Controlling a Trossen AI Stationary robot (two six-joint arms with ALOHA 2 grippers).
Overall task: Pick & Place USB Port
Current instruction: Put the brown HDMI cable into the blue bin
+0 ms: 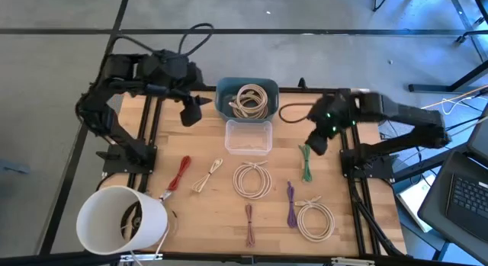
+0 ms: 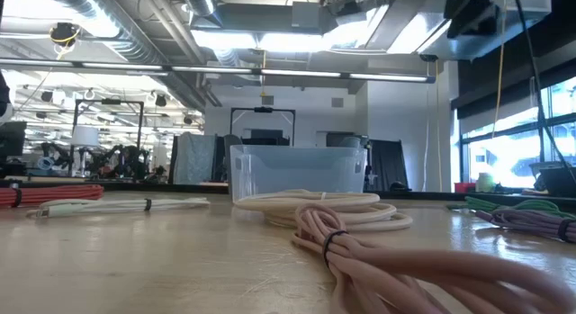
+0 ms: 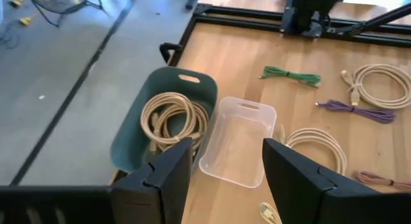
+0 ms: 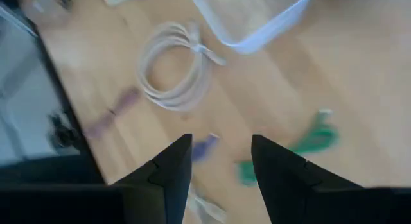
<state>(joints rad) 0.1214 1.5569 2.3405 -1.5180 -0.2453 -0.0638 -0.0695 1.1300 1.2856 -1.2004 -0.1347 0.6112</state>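
Note:
Several bundled USB cables lie flat on the wooden table: red [image 1: 180,174], beige [image 1: 207,176], a beige coil [image 1: 252,179], green [image 1: 306,163], purple [image 1: 290,204], pink [image 1: 249,224] and a white coil [image 1: 315,220]. A teal bin [image 1: 246,98] at the far edge holds a coiled beige cable [image 3: 170,118]. A clear tub [image 1: 248,136] stands just in front of it. My left gripper [image 1: 191,113] hangs open in the air left of the bin, holding nothing. My right gripper [image 1: 315,142] is open above the green cable [image 4: 314,137], also holding nothing.
A white bucket [image 1: 122,219] stands at the near left corner with something dark inside. Black frame rails [image 1: 149,136] run along the table's left and right sides. Bare wood shows between the cables and at the near middle.

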